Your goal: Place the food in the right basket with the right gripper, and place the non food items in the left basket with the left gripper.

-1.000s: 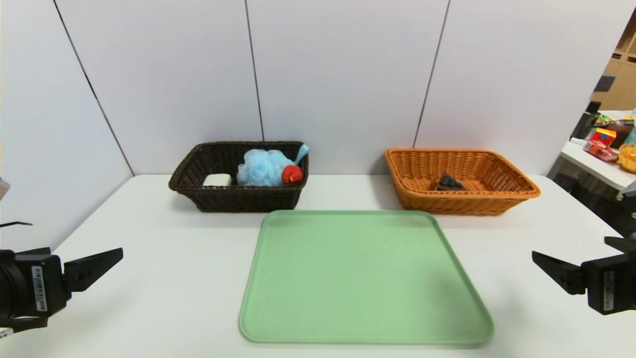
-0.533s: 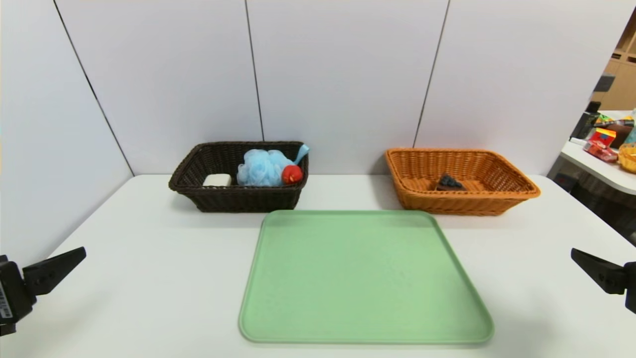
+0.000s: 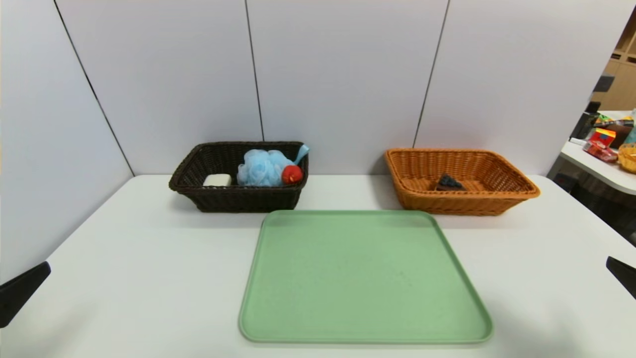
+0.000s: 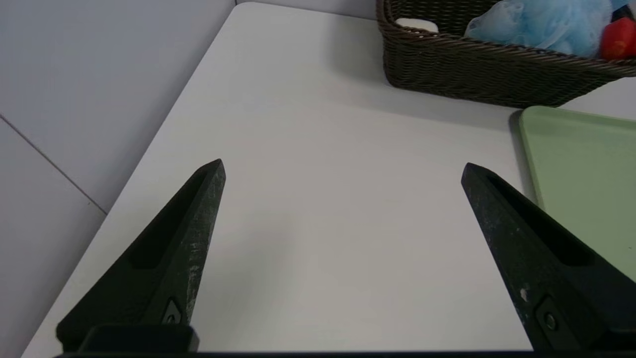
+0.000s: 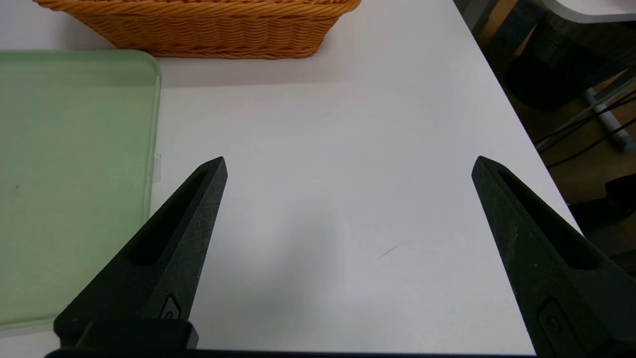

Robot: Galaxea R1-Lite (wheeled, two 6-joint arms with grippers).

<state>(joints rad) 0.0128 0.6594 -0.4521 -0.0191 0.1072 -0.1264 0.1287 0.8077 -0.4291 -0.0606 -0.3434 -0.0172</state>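
Left gripper (image 4: 343, 166) and right gripper (image 5: 348, 164) wide apart, empty, over bare table (image 3: 149, 258) edges flanking perhaps-empty tray (image 3: 365, 278).

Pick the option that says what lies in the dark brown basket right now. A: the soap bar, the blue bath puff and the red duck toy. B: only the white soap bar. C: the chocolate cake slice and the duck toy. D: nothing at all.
A: the dark brown basket holds the white soap bar, the blue bath puff and the red duck toy, while the cake slice sits in the orange basket.
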